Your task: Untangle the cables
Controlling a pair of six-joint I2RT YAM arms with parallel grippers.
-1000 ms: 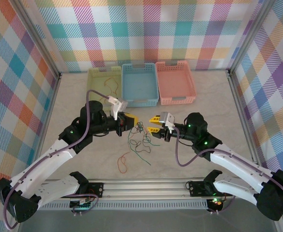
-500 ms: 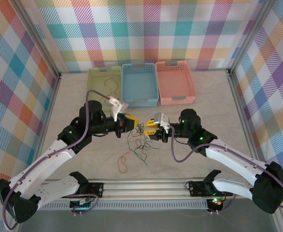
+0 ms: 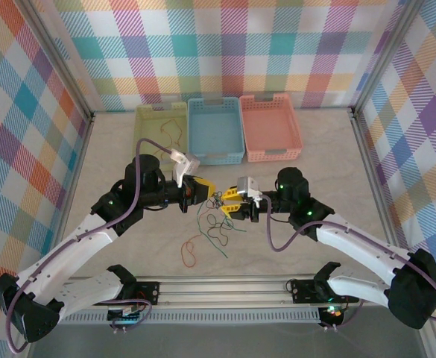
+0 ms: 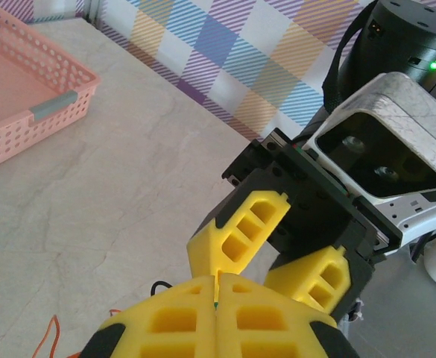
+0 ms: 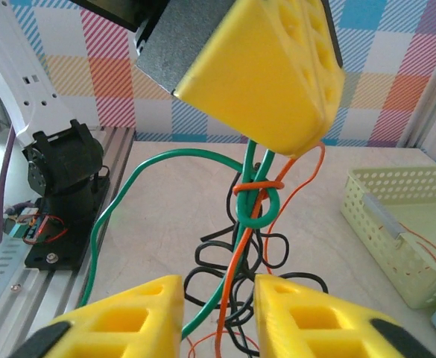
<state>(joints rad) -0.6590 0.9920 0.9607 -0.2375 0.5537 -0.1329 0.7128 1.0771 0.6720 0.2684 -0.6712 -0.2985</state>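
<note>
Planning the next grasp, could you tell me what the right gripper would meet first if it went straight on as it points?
Probably the cables, whose green-and-orange knot hangs just ahead of the right gripper; the shut left gripper holding them sits close behind, though depth is unclear.

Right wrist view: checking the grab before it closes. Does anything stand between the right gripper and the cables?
Nothing visible does. The cables hang from the shut left gripper, and green and orange strands pass between the open fingers of the right gripper.
</note>
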